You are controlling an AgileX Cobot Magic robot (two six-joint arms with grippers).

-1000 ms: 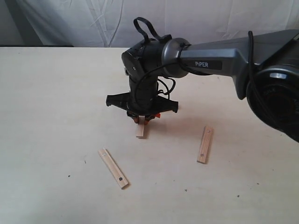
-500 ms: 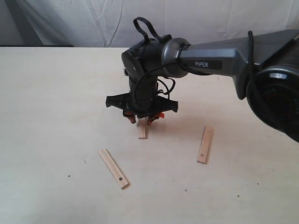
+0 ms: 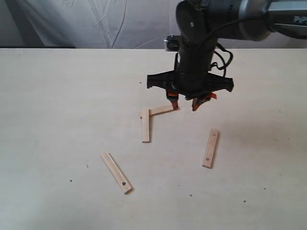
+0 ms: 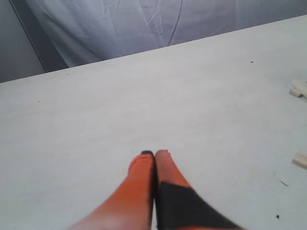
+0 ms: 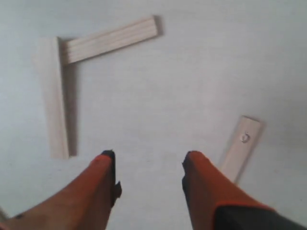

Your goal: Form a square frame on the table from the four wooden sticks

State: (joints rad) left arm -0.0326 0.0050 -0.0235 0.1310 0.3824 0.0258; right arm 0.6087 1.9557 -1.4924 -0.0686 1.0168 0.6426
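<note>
**Half a frame down, both grippers empty**

Two wooden sticks make an L corner on the table (image 3: pixel 57 96): side stick (image 3: pixel 145 127) and top stick (image 3: pixel 162 110), with ends meeting at the corner. Right gripper (image 3: pixel 184 106) hangs well above bare table between the L and the loose stick on the right, fingers spread, holding nothing. Third stick (image 3: pixel 210 148) lies loose, well right of the L. Fourth stick (image 3: pixel 116 172) lies diagonal, below-left of the L. Left gripper (image 4: pixel 154 155) sits over bare table, clear of the L, fingers pressed together with nothing between.
</note>
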